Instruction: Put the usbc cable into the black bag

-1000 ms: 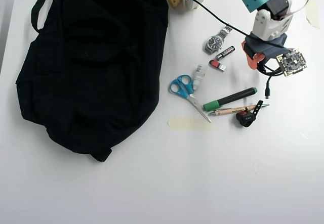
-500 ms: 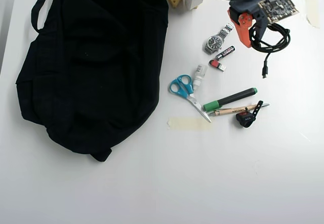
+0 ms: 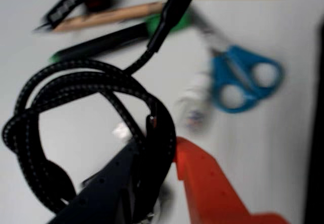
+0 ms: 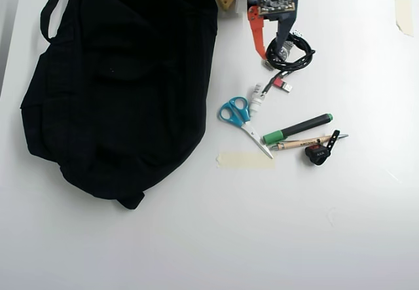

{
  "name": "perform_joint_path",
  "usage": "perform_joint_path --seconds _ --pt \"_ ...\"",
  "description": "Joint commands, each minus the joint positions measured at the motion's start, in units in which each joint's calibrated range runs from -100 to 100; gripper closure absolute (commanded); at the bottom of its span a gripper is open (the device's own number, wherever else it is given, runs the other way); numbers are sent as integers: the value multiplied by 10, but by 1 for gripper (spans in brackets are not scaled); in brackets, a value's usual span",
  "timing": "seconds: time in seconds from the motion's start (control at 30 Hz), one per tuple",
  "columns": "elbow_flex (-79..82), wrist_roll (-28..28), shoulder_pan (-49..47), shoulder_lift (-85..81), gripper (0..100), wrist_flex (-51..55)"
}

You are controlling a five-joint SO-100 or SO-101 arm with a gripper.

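Note:
The usbc cable is a black braided cord wound in a loop, with a tail running up to a plug. In the overhead view the cable lies right of the arm, its plug toward the scissors. My gripper is shut on the right side of the loop, which runs between the dark finger and the orange finger. In the overhead view the gripper points down the picture. The black bag fills the left side, its edge a short way left of the gripper.
Blue scissors, a small white item, a black-and-green marker, a wooden pen and a black clip gadget lie below the gripper. A tape strip is stuck to the table.

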Motion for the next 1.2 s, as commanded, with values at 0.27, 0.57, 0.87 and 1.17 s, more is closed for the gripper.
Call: perform_joint_path --seconds 0.27,0.57,0.87,1.17 --pt "-40 38 221 -28 98 -2" --pt "-103 48 402 -27 98 -3" --pt "-45 45 627 -16 98 -63" --pt "81 45 529 -21 65 -197"
